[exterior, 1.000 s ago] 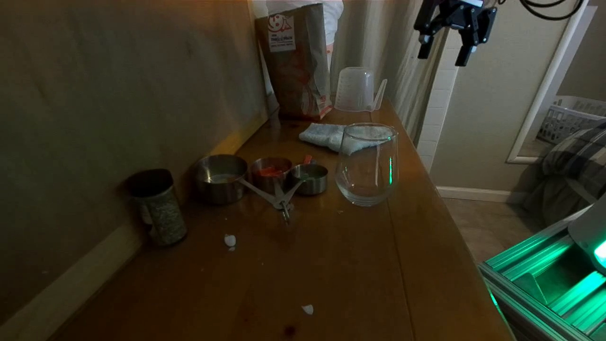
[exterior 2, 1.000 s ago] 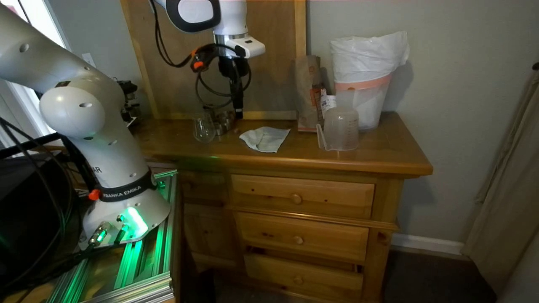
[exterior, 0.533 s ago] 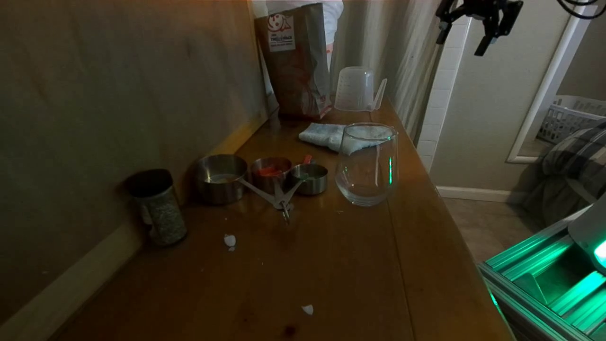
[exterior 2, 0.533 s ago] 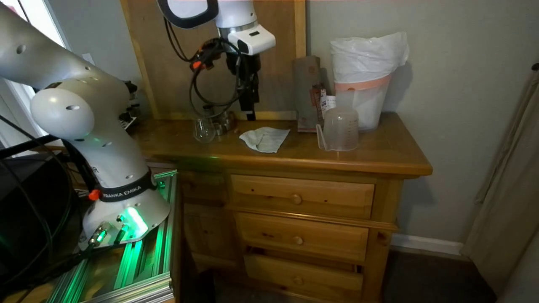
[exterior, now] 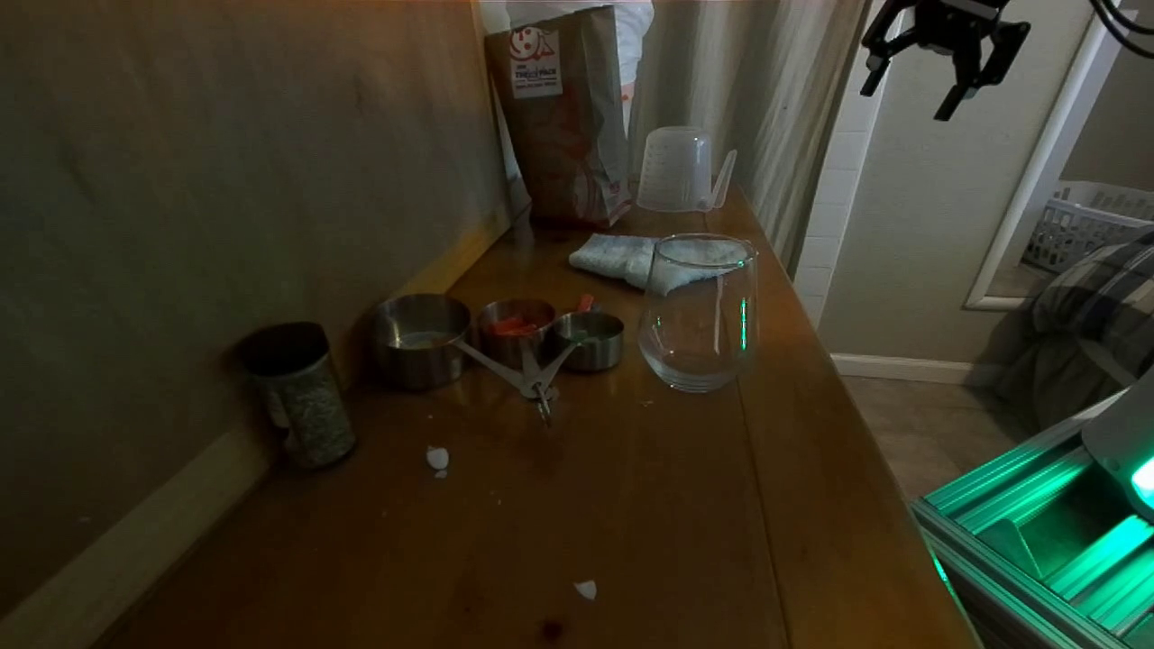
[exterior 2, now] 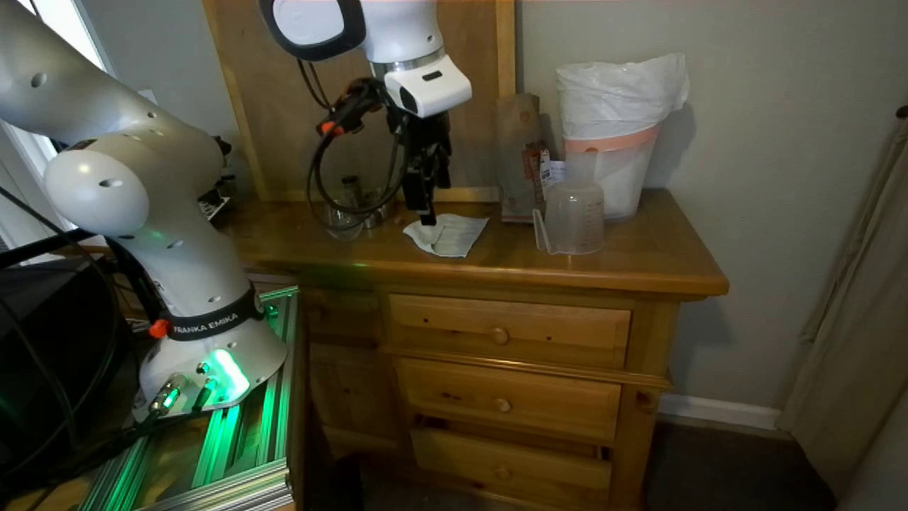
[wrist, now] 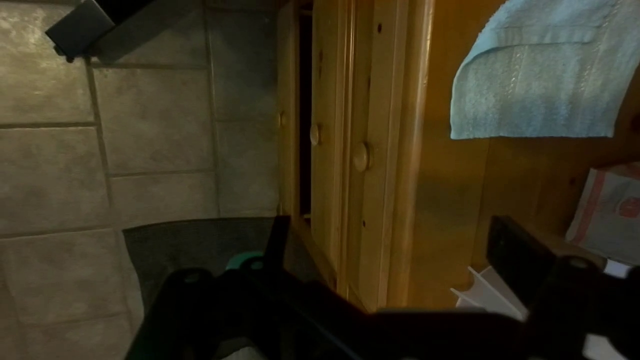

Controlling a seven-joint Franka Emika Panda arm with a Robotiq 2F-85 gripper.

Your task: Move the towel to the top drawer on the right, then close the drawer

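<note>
On the brown wooden dresser top [exterior 2: 638, 248], a pale blue-grey striped cloth towel [wrist: 547, 82] is laid. The black two-fingered gripper [wrist: 390, 223] is spread wide, empty. Judged light and limp, the towel is best pinched at its raised fold [wrist: 547, 36].

Rough cloth towel [wrist: 540, 95]; glossy wooden tabletop [exterior: 622, 505]; shiny metal cups [exterior: 420, 361]; matt paper bag [exterior: 563, 135].
</note>
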